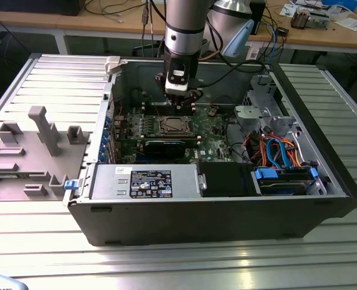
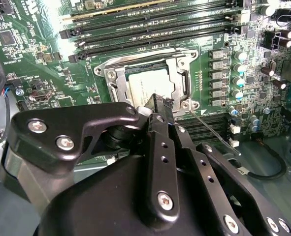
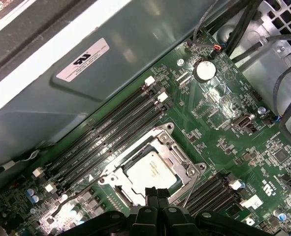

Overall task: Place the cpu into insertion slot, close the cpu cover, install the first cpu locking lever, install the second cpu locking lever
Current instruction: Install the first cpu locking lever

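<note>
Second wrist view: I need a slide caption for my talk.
The gripper hovers by the cpu, seated under the lowered cpu cover on the green motherboard.

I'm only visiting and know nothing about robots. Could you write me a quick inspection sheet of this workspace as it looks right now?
Surface: ribbed metal table carrying an open computer case.
Job's things: silver chip lies flat on the green board, and the metal frame is folded down around it.
Clutter: grey plastic holders on the table, at the exterior view's left.
Grippers: gripper is shut, with its tips close to the chip.
Cables: orange, blue and red cable bundle inside the case, at the exterior view's right.
Surroundings: wooden bench behind the table.
</note>
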`<state>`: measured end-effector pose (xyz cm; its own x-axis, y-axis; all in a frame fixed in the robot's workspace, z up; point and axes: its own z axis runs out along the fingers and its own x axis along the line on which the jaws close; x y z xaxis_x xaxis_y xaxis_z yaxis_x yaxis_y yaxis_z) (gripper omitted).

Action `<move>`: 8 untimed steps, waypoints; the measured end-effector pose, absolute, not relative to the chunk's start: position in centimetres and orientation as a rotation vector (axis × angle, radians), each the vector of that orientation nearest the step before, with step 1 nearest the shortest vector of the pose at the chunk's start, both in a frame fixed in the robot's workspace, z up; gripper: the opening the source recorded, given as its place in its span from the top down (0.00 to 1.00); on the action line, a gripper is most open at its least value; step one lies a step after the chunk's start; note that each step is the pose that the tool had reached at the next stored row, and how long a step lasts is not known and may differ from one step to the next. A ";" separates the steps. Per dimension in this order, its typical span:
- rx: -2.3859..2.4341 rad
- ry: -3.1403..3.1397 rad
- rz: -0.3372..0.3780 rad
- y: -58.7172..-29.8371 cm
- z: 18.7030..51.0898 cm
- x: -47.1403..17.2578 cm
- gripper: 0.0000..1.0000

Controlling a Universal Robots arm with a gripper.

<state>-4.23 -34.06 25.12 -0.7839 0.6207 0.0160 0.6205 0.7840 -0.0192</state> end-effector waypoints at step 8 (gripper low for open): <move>-0.992 -2.958 0.021 -34.1 25.1 -4.2 0.89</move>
<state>-4.23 -34.06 25.12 -0.7975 0.6031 0.0160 0.6028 0.7977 -0.0193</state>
